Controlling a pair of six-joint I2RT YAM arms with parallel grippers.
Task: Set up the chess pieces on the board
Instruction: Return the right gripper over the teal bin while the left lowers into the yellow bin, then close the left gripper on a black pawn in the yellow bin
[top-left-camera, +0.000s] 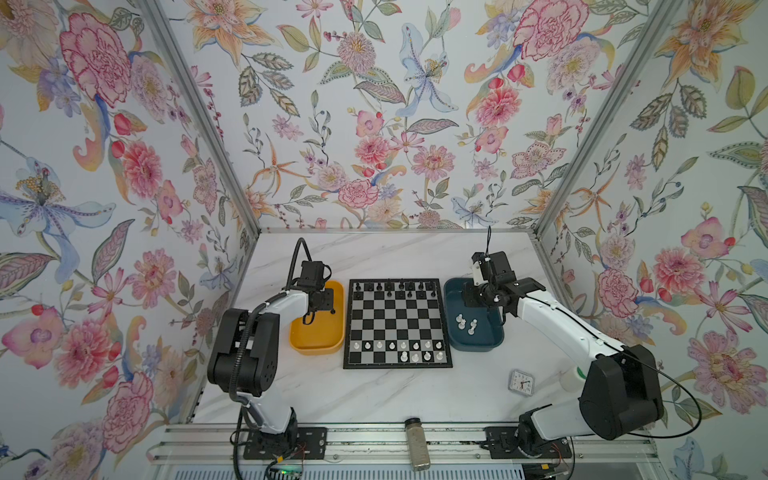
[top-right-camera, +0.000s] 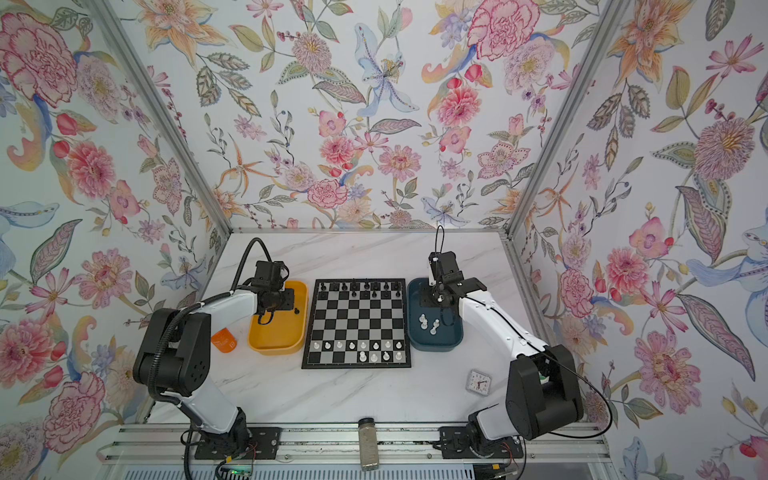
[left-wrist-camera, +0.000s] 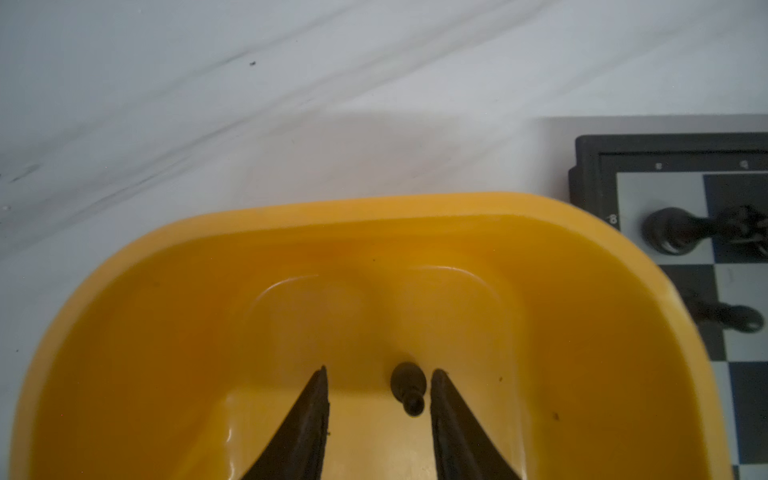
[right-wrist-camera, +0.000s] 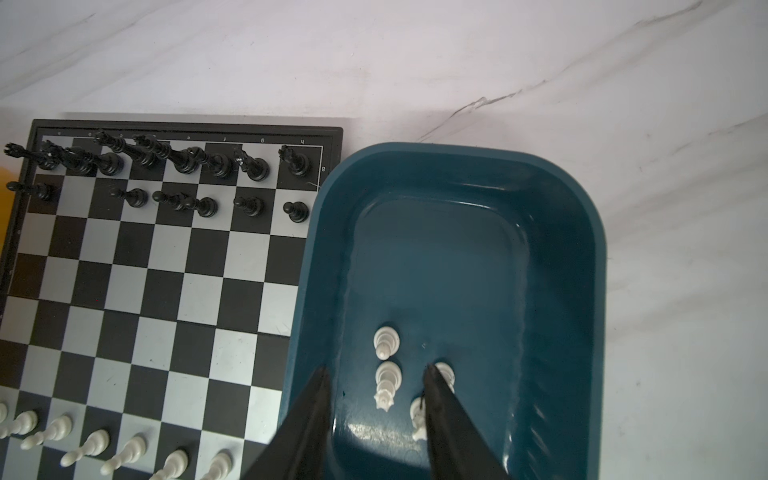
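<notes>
Black pawn (left-wrist-camera: 409, 388) between parted left fingers (left-wrist-camera: 309, 424); right fingers (right-wrist-camera: 440, 415) parted above white pieces (right-wrist-camera: 387, 376).

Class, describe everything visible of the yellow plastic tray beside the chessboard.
The yellow plastic tray is a glossy, round-cornered tub with sloping walls and a flat floor, standing level on the white marbled table beside the black and silver chessboard. One black chess piece rests on its floor, between the open fingers of the left gripper.

Floral-papered walls (top-left-camera: 374, 124) stand at nine, twelve and three o'clock, metal posts (top-left-camera: 201, 124) at the corners. A white marble table (top-left-camera: 395, 395) lies below, a metal rail (top-left-camera: 374, 444) at six o'clock. Even light.
</notes>
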